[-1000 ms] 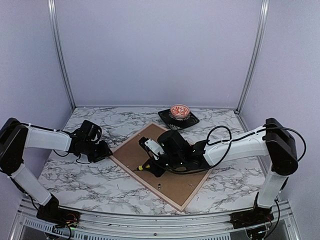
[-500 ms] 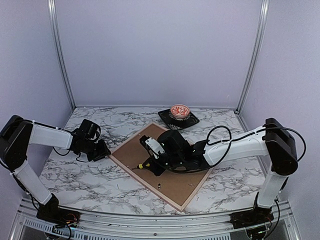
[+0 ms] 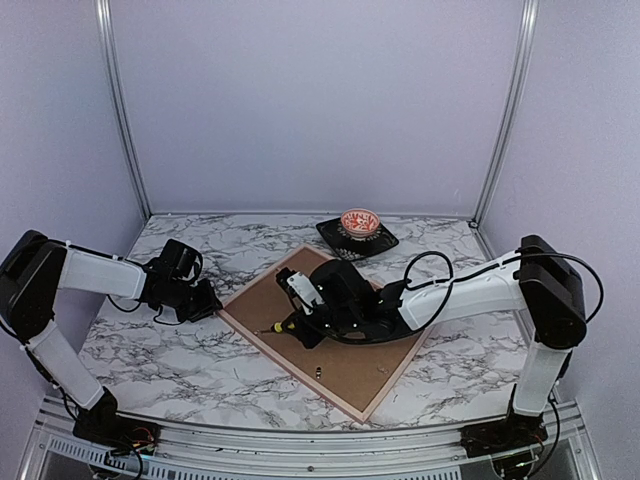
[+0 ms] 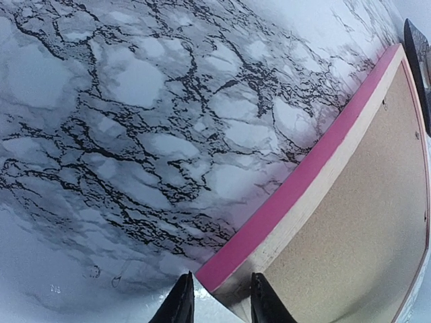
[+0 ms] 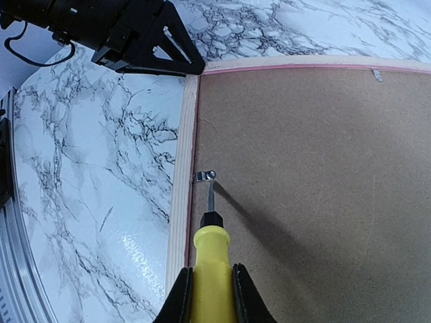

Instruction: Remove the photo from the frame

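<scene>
- Since a second ago the left gripper [image 4: 217, 299] has drawn its fingers closer together at the frame's corner; the right gripper [image 5: 210, 289] has shifted slightly toward the frame's left side
- table [image 3: 180, 365]: marble-patterned; everything rests on it
- frame [image 3: 287, 360]: lies flat and face down mid-table, turned at an angle; its pink border shows along the outer edge
- backing board [image 3: 370, 365]: plain brown, facing up, filling the frame; the photo is hidden from every view
- left fingers [image 4: 182, 303]: one on either side of the frame's left corner, a gap between them; whether they press on it I cannot tell
- right fingers [image 5: 180, 296]: pinching the yellow handle of a screwdriver [image 5: 211, 252]
- bowl [image 3: 360, 221]: red-and-white patterned, on a dark mat [image 3: 385, 243] at the table's far side
- clip [image 5: 205, 175]: small, metal, on the backing board at the frame's inner left edge; the screwdriver's tip meets it
</scene>
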You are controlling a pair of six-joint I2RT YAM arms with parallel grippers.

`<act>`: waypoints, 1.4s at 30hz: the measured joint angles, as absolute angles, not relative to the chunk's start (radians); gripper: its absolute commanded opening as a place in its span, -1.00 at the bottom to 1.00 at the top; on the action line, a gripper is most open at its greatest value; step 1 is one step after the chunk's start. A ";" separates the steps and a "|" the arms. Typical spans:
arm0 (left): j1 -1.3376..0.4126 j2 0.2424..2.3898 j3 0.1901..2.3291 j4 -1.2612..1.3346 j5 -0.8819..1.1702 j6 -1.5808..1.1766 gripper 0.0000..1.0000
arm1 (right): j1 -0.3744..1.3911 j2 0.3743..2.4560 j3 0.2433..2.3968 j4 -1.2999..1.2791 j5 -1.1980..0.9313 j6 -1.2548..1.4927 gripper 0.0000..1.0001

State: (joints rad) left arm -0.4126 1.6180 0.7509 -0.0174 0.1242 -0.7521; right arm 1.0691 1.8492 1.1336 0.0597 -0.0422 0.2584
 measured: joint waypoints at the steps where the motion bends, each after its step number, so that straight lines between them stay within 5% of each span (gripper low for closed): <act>1: -0.413 1.618 0.750 -0.015 0.125 -0.753 -0.43 | 1.070 1.849 1.134 0.059 -0.043 0.258 -1.00; 42: -0.422 1.607 0.726 0.024 0.122 -0.775 -0.57 | 1.084 1.847 1.144 0.041 0.061 0.281 -1.00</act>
